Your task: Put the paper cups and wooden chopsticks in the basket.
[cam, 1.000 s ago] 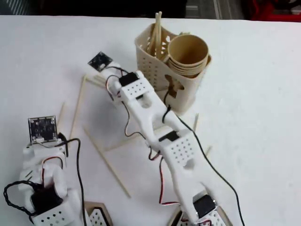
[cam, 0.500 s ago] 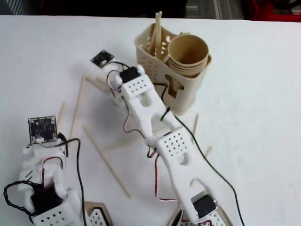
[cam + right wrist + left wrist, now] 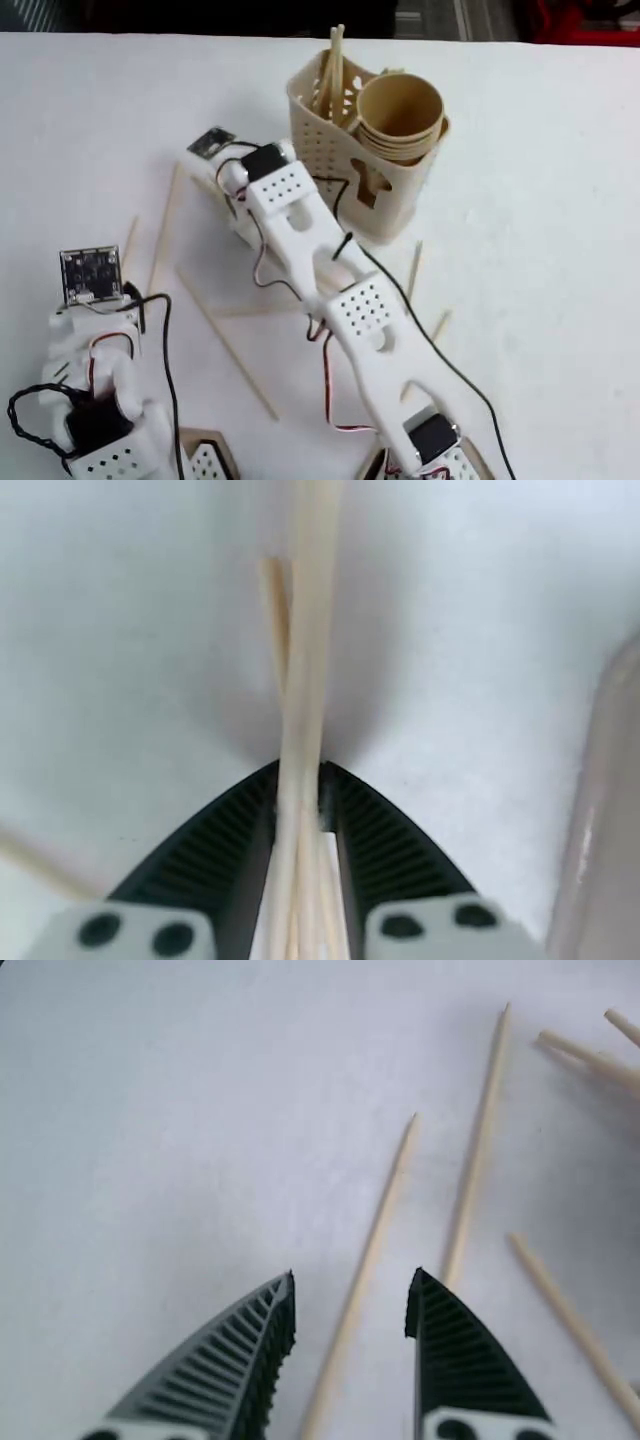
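The right gripper pinches a bundle of chopsticks over the bench, near the basket holding the paper cups, while the left gripper gapes above a loose chopstick.

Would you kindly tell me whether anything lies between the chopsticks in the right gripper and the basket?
Nothing visible does. The right gripper holds the chopsticks beside the basket, with only bare table between them.
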Robot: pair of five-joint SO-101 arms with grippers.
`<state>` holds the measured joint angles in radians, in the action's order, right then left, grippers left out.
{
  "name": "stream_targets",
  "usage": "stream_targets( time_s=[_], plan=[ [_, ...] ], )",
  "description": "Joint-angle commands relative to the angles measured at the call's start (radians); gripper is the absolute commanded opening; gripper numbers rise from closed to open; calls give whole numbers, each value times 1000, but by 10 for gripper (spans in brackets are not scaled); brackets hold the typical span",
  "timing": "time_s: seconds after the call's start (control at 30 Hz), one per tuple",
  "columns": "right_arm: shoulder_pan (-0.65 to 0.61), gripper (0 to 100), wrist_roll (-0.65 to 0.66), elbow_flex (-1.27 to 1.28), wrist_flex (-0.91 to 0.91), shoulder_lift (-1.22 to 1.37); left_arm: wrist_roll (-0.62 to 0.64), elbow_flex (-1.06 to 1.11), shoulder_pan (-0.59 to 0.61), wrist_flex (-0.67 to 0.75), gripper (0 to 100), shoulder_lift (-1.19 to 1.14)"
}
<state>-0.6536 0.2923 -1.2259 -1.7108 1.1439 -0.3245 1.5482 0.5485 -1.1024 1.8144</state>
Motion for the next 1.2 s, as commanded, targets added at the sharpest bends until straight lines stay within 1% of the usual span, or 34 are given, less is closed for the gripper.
stream_targets(
  time_s=[0.0, 0.23, 0.47, 0.67, 0.93, 1.17],
  plan=[
    [-28, 17, -11, -41, -8, -5, -9, 3, 2, 5, 192, 10],
    [-5, 17, -11, -71, -10, -41, -9, 5, 2, 5, 192, 10],
    [-28, 17, -15, -68, -10, -255, -11, 5, 2, 5, 192, 10],
    [-24, 17, -124, -64, -8, -424, -11, 5, 2, 5, 192, 10],
    [-41, 17, -172, -68, -7, -647, -11, 5, 2, 5, 192, 10],
    [-39, 16, -213, -68, 36, -769, -11, 5, 2, 5, 192, 10]
  ],
)
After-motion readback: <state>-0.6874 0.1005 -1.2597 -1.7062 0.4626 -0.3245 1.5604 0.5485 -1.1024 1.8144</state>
